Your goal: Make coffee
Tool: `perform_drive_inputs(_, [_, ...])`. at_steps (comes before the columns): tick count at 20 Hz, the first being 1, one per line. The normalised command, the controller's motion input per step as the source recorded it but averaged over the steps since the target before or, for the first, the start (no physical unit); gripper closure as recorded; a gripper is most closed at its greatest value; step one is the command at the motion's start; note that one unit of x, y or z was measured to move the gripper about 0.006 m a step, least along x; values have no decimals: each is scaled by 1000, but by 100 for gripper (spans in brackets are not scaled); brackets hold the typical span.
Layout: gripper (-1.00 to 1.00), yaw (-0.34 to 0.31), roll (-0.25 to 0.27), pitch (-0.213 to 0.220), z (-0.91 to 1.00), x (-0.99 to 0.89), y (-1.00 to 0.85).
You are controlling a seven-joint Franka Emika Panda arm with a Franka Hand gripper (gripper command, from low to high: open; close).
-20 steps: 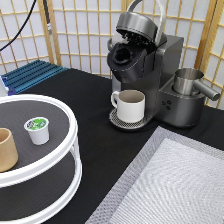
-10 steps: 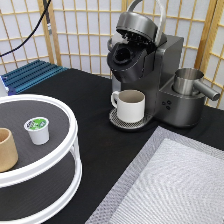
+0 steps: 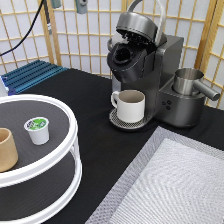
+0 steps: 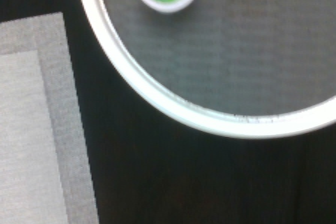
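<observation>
The coffee pod [image 3: 37, 129], white with a green-and-white foil top, stands on the top shelf of the round white two-tier tray [image 3: 70, 150] at the exterior view's left. Its green edge also shows in the wrist view [image 4: 166, 4], above the tray's rim [image 4: 225, 125]. The dark coffee machine [image 3: 150, 70] stands at the top with its lid raised and pod chamber open. A cream-white handled mug [image 3: 130, 105] sits on its drip plate. Only the tips of my gripper [image 3: 67, 4] show at the top edge, high above the table, apart and empty.
A tan handleless cup [image 3: 6, 149] stands on the tray beside the pod. A steel pitcher [image 3: 189, 82] sits on the machine's right side. A grey mat [image 3: 170, 185] lies at the bottom right, a blue rack [image 3: 30, 75] at the left, and a paper screen behind.
The arm's cable at the top left has shifted to the right. The gripper's tips have come into view at the top edge. Pod, mug and machine have not moved.
</observation>
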Motion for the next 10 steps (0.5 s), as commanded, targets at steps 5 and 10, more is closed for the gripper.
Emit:
perform_drive_inputs(5, [-100, 160, -49, -14, -4, 126, -590])
perform_drive_inputs(10, [-100, 116, -64, 19, -13, 261, -394])
